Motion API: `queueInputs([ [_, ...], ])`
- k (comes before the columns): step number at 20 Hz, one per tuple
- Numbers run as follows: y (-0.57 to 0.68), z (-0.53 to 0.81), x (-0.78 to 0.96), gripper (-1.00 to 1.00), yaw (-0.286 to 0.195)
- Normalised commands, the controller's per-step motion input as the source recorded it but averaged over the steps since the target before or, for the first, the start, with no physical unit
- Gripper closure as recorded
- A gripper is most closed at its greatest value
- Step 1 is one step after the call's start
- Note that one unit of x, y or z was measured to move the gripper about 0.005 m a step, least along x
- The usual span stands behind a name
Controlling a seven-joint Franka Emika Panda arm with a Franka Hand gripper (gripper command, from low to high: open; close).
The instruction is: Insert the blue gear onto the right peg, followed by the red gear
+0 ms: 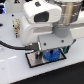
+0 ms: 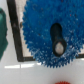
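The blue gear (image 2: 42,30) fills most of the wrist view, lying flat on the grey black-edged plate (image 2: 19,42). A dark peg (image 2: 58,39) stands up through its centre hub. Which of the two pegs this is I cannot tell. In the exterior view the blue gear (image 1: 50,55) sits on the plate (image 1: 35,61) directly under my gripper (image 1: 49,50), whose dark fingers (image 1: 40,49) stand apart on either side of it. No finger touches the gear in the wrist view. A sliver of the red gear (image 2: 62,81) shows at that view's edge, off the plate.
A green object (image 2: 2,35) lies beside the plate in the wrist view. The arm's white body (image 1: 42,20) hangs over the plate in the exterior view, and a black cable (image 1: 12,46) runs across the white table on the exterior view's left.
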Motion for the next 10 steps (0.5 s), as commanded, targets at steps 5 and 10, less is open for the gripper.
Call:
queueInputs([
  [5,0.1,0.38,-0.37,-1.0,0.0],
  [10,0.09,0.17,-0.51,-1.0,0.0],
])
